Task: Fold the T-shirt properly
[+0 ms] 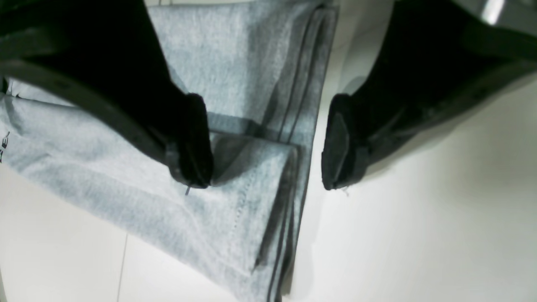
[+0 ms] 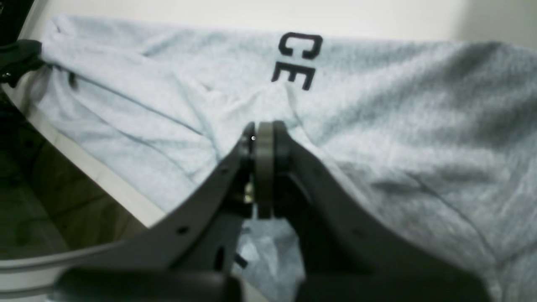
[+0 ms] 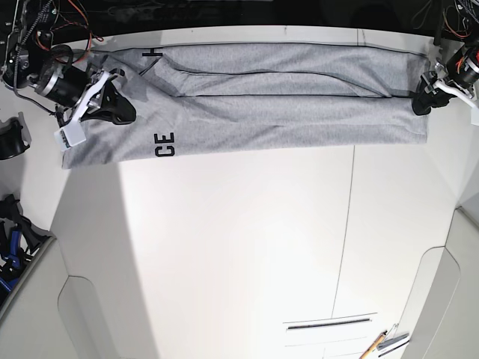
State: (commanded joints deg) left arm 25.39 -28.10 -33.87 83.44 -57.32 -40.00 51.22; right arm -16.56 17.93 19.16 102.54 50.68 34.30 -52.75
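Note:
The light-grey T-shirt [image 3: 284, 105] lies folded into a long strip across the far side of the white table [image 3: 239, 247], with black letters "CE" [image 3: 165, 144] near its left end. My right gripper [image 3: 123, 112] rests on that left end. In the right wrist view it [image 2: 264, 132] is shut on a pinch of cloth just below the letters [image 2: 298, 63], and wrinkles run into its tips. My left gripper [image 3: 420, 101] is at the strip's right end. It [image 1: 264, 144] stands open, one finger [image 1: 191, 142] over the layered cloth [image 1: 235, 63] and the other [image 1: 340, 142] over bare table.
Seams cross the tabletop [image 3: 344, 224]. A pencil and small items [image 3: 382, 342] lie near the front right corner. Dark gear [image 3: 9, 138] and blue parts [image 3: 11, 243] sit off the table's left edge. The right wrist view shows the table's edge [image 2: 96, 167] close beside the cloth.

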